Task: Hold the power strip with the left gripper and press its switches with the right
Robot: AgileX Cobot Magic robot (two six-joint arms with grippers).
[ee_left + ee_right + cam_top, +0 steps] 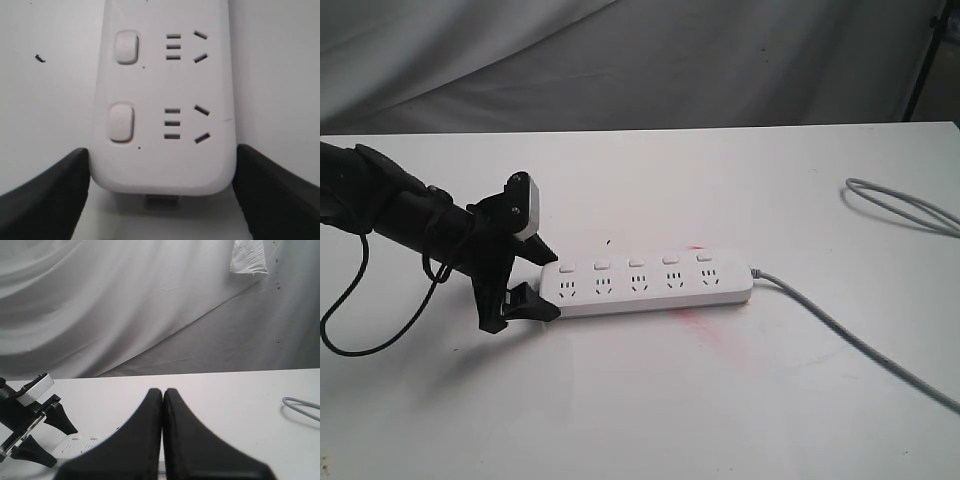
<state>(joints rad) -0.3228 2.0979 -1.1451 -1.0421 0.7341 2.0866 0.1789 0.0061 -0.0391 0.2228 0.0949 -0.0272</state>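
White power strip (650, 290) lies flat on the desk (640, 400), its five switches (636, 262) in a row, grey cord (840, 335) trailing off one end. The left gripper (553, 284) clamps the other end across its width. The right gripper (163, 391) is pinched closed, up in the air.

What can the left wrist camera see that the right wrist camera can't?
Only the left wrist view: a close look at two switches and their socket holes, with a black finger against each side of the end of the power strip. Only the right wrist view: the shut right gripper, part of the left gripper from outside, the grey cloth behind, and a loop of grey cord. Both: the power strip and the white table.
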